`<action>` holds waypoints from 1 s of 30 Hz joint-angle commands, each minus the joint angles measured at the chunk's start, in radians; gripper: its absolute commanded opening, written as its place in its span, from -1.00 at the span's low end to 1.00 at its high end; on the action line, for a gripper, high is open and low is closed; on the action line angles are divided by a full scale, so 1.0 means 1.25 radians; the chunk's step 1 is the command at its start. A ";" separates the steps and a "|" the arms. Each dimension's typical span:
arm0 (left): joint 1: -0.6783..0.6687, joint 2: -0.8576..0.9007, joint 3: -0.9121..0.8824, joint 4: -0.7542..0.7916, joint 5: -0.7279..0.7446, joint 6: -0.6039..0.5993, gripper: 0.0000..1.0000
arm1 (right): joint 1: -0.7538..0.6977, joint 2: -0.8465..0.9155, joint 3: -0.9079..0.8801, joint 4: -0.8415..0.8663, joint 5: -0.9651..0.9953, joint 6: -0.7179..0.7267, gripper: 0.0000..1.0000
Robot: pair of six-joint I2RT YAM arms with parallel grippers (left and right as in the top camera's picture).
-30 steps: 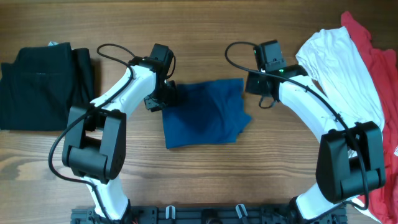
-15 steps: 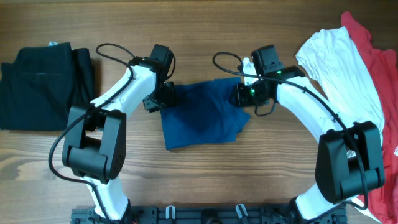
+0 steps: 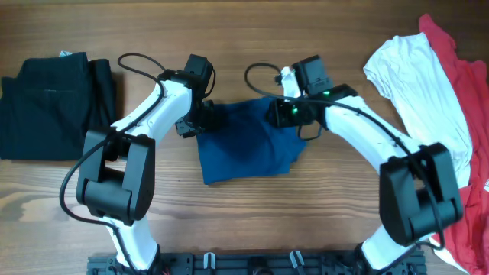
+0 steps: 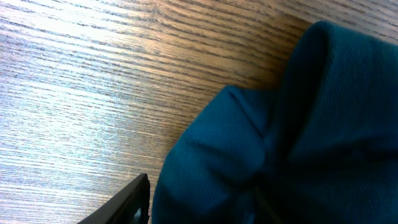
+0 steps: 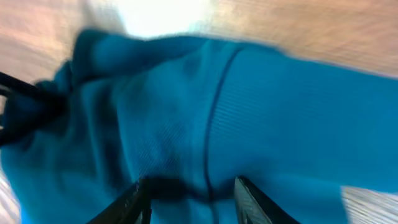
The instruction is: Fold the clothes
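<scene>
The royal-blue shirt [image 3: 246,147] lies crumpled at the table's middle. My left gripper [image 3: 203,119] sits on its upper left edge. In the left wrist view blue cloth [image 4: 292,143] bunches against one dark finger [image 4: 127,205] and hides the other, but the gripper is part open. My right gripper [image 3: 280,113] is over the shirt's upper middle, closing but not yet shut. In the right wrist view the gripper [image 5: 189,194] is closing over the blue cloth [image 5: 273,106], which fills the view. A black garment [image 3: 53,107] lies folded at far left. A white shirt [image 3: 422,92] and a red one [image 3: 467,76] lie at far right.
Bare wooden table [image 3: 252,206] runs along the front, below the blue shirt. A black rail [image 3: 252,263] edges the near side between the two arm bases. The cables of both arms loop above the shirt.
My right gripper has moved left from the shirt's right edge to above its middle. The left arm has stayed still.
</scene>
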 commanded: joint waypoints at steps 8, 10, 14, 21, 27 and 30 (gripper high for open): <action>0.003 0.014 -0.003 -0.002 -0.038 -0.005 -0.02 | 0.012 0.058 -0.003 0.000 0.180 0.086 -0.91; 0.003 0.014 -0.003 -0.002 -0.038 -0.005 -0.02 | 0.007 0.049 -0.002 -0.012 0.213 0.099 -0.91; 0.003 0.014 -0.003 -0.002 -0.038 -0.005 -0.02 | -0.017 0.028 -0.002 -0.040 0.285 0.133 -0.91; 0.003 0.014 -0.003 -0.009 -0.038 -0.005 -0.03 | -0.033 0.028 -0.001 -0.056 0.274 0.126 -0.68; 0.004 0.014 -0.003 -0.045 -0.054 -0.059 -0.34 | -0.034 -0.023 0.016 -0.101 0.248 0.085 -0.51; 0.004 0.014 -0.003 -0.086 -0.056 -0.108 -0.59 | -0.034 -0.087 0.027 -0.132 0.247 0.081 -0.46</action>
